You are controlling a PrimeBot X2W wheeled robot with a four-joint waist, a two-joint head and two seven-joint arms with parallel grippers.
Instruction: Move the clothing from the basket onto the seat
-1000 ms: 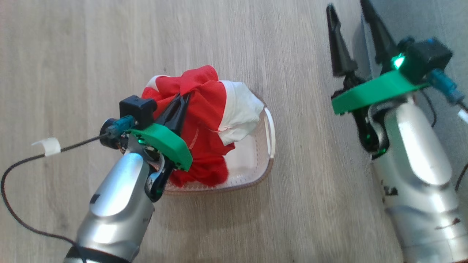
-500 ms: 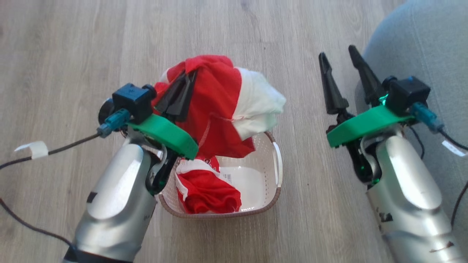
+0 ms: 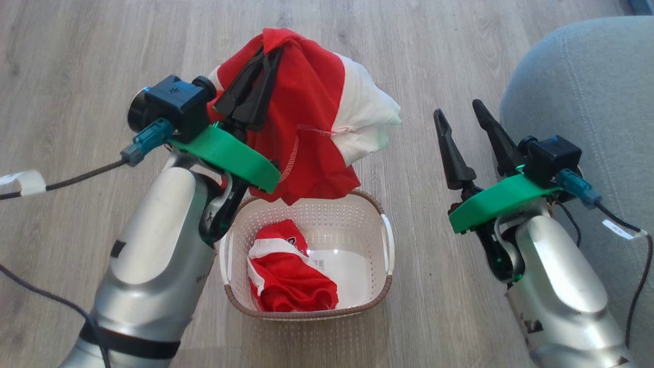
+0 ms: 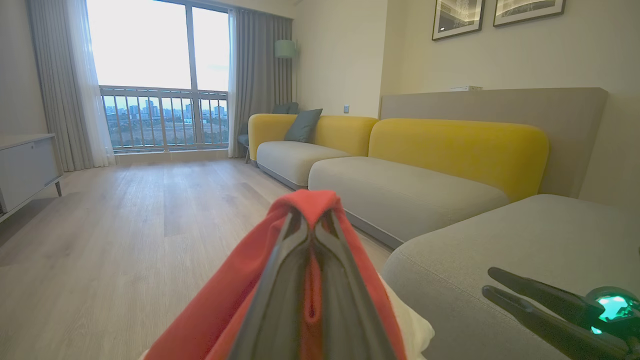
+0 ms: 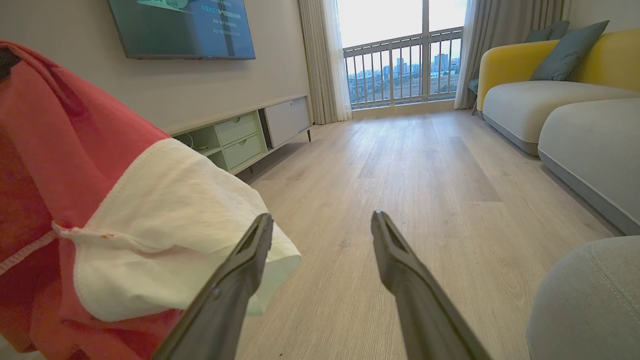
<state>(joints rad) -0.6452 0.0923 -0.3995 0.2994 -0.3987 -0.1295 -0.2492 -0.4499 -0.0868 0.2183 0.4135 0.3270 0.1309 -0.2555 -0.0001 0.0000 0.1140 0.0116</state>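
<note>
Barely underway: left tool [image 3: 271,51] clamps one garment [image 3: 317,117] above the basket [image 3: 306,306], second garment [image 3: 288,278] inside; right tool [image 3: 458,108] spread, empty; seat [image 3: 587,87] awaits.

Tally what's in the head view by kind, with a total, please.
Cream perforated plastic basket: 1
Soft red garments with white trim: 2, hanging garment, garment lying in basket
Large grey fabric seat: 1
Dark two-fingered grippers: 2, left gripper, right gripper
Total: 6

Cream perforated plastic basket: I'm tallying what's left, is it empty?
Not empty: a crumpled red, white-trimmed garment lies in the cream perforated plastic basket.
</note>
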